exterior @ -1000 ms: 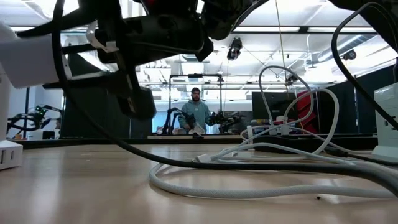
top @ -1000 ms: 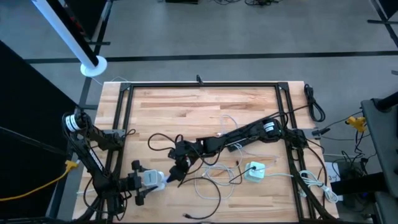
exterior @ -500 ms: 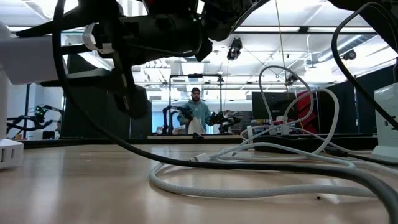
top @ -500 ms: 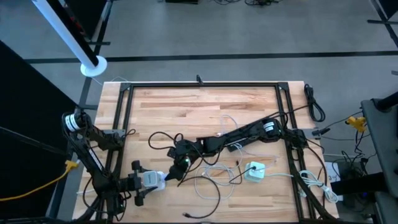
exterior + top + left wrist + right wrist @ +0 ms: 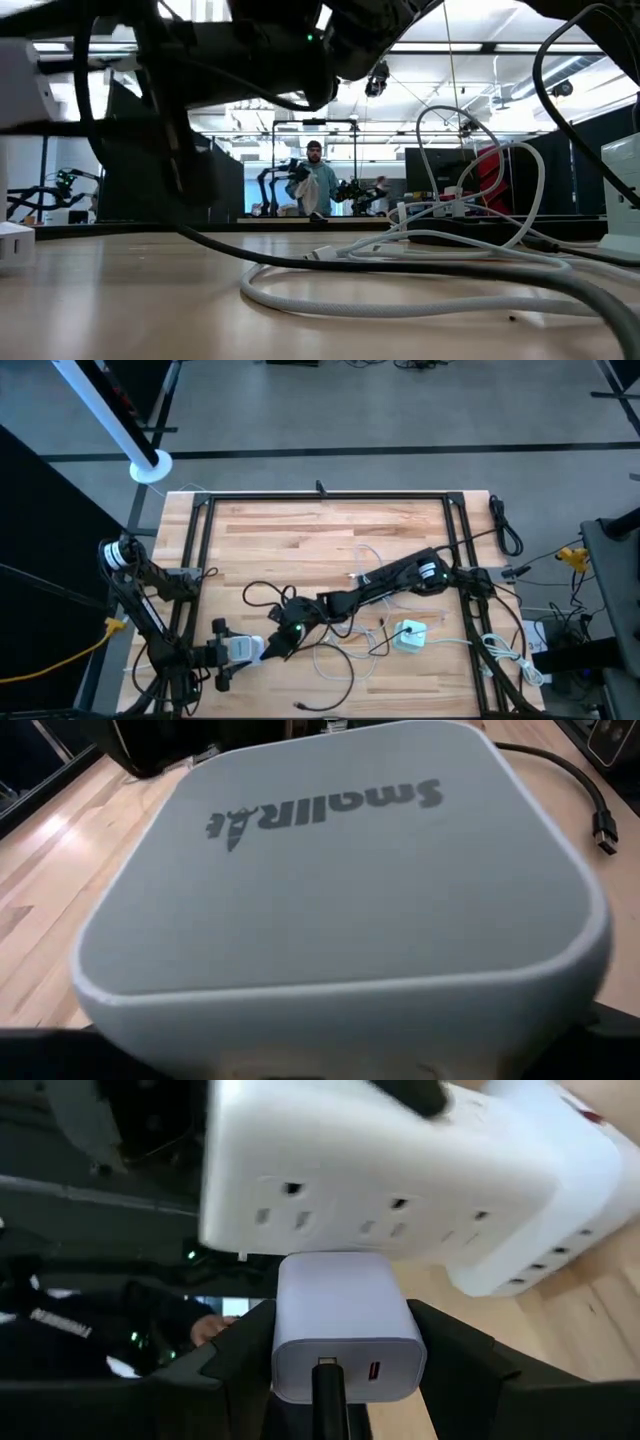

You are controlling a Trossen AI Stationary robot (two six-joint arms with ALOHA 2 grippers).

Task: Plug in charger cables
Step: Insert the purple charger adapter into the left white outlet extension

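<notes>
A: What fills the frame?
B: The pale wooden worktop [image 5: 300, 530]. At lower left of the high view, the left claw [image 5: 240, 650] is clamped around a white square power strip [image 5: 330, 890] with 1 grey logo on its face.

A: And the right claw?
B: The right claw [image 5: 345, 1380] sits just right of it, pinching a small white charger plug block [image 5: 345, 1325] and holding it up to the strip's outlet face; I can't tell if they touch.

A: The cables?
B: The thin black and white charger cables [image 5: 345, 650] lie in loose loops at lower centre, near a second white charger block [image 5: 408, 634].
</notes>
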